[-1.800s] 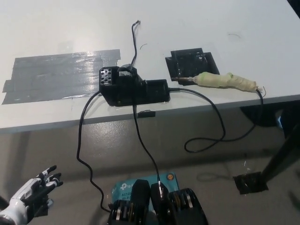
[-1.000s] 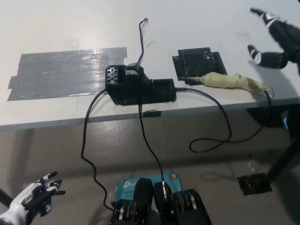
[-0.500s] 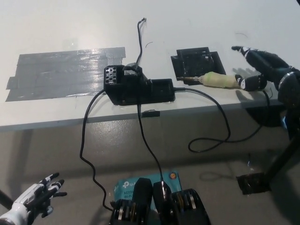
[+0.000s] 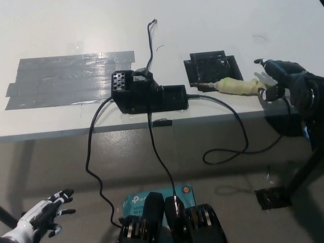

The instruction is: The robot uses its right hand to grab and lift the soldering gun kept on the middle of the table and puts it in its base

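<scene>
The soldering gun (image 4: 237,86), wrapped in pale yellow-green tape, lies on the white table (image 4: 212,30) near its front right edge, its tip pointing left onto a black square pad (image 4: 211,67). My black right hand (image 4: 279,82) is over the gun's rear end, fingers curled around it; whether they grip it I cannot tell. The black base unit (image 4: 147,94) sits at the table's middle front. A black cable (image 4: 238,131) runs from the base to the gun. My white left hand (image 4: 43,216) rests open low at the lower left, below the table.
A wide patch of grey tape (image 4: 71,76) covers the table's left part. Several black cables (image 4: 93,167) hang from the base over the front edge to the floor. A thin wire (image 4: 151,43) lies behind the base. A black stand foot (image 4: 276,197) is on the floor.
My right hand came in from the upper right, dropped onto the gun's rear end and curled its fingers there. The picture shifted slightly; the gun has not moved.
</scene>
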{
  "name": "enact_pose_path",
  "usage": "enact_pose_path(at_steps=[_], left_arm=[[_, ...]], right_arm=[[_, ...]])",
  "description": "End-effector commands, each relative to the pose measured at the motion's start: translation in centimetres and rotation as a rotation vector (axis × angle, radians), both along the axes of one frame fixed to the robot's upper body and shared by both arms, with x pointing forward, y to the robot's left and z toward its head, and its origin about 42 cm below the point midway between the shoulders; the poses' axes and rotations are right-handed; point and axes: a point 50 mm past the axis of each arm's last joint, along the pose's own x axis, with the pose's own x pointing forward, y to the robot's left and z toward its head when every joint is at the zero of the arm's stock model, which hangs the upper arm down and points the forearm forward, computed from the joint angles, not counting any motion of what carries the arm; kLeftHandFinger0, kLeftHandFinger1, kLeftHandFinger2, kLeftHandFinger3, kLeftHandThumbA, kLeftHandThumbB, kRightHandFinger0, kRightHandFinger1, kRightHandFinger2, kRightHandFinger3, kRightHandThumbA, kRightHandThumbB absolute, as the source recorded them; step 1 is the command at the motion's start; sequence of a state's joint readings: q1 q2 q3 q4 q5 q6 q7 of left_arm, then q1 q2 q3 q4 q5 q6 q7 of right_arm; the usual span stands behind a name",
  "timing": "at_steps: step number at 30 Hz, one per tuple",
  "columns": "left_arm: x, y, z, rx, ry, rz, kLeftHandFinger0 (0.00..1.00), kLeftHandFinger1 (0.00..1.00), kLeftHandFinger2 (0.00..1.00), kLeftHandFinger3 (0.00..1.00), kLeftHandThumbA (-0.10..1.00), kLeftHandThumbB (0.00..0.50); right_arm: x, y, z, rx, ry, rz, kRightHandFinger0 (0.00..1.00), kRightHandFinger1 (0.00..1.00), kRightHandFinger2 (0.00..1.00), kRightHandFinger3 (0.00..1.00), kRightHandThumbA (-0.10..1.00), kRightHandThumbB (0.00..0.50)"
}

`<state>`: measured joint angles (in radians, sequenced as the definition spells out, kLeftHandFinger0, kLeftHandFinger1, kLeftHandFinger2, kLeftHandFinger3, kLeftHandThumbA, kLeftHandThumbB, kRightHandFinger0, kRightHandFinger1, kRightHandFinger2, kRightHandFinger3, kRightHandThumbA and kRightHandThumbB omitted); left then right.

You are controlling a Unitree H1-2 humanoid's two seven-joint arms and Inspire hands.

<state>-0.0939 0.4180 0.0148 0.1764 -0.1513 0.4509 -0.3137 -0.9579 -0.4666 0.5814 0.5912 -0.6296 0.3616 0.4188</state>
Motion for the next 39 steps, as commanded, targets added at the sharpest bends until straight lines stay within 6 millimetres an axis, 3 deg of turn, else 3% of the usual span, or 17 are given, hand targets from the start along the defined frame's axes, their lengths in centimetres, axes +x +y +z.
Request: enact_pose_path(at_steps=[1,8,11,18,25,29,30,35,39], left_arm=[[0.5,0.6,1.4,0.024,-0.035,-0.034,0.81,0.87,1.00,1.00,0.84,0.130],[0.7,0.4,1.5,0.037,-0.050,-0.057,0.80,0.86,1.00,1.00,1.00,0.140],[0.9,0.2,1.6,0.032,-0.052,-0.059,0.80,0.85,1.00,1.00,1.00,0.132],[1.0,0.0,1.6,0.036,-0.054,-0.058,0.86,0.89,1.00,1.00,1.00,0.209],[1.2,-0.6,1.9,0.049,-0.062,-0.073,0.85,0.88,1.00,1.00,1.00,0.212],[1.5,-1.1,2.0,0.037,-0.053,-0.069,0.85,0.87,1.00,1.00,1.00,0.200],[1.6,-1.2,2.0,0.034,-0.051,-0.073,0.85,0.89,1.00,1.00,1.00,0.184],[1.6,-1.8,1.9,0.024,-0.066,-0.086,0.86,0.88,0.99,1.00,1.00,0.193],[1.6,-1.9,2.0,0.008,-0.073,-0.083,0.82,0.87,0.98,1.00,1.00,0.194]], right_arm=[[1.0,1.4,3.7,-0.047,-0.105,0.064,1.00,1.00,1.00,1.00,0.43,0.360],[1.1,2.9,3.5,-0.065,-0.096,0.086,1.00,1.00,1.00,1.00,0.37,0.350],[1.0,2.9,2.2,-0.088,-0.079,0.095,1.00,1.00,1.00,1.00,0.40,0.352],[0.6,1.5,0.4,-0.109,-0.027,0.062,1.00,1.00,1.00,1.00,0.39,0.377],[0.7,-0.5,-0.4,-0.138,-0.008,-0.001,1.00,1.00,1.00,1.00,0.36,0.365],[0.7,-0.2,-0.4,-0.154,0.004,0.000,1.00,1.00,1.00,1.00,0.42,0.363],[0.7,0.4,-0.5,-0.165,0.013,0.012,1.00,1.00,1.00,1.00,0.48,0.389],[0.7,1.5,-1.1,-0.163,0.024,0.029,1.00,1.00,1.00,1.00,0.46,0.415],[1.1,1.8,-1.8,-0.123,0.033,0.053,1.00,1.00,1.00,1.00,0.43,0.348]])
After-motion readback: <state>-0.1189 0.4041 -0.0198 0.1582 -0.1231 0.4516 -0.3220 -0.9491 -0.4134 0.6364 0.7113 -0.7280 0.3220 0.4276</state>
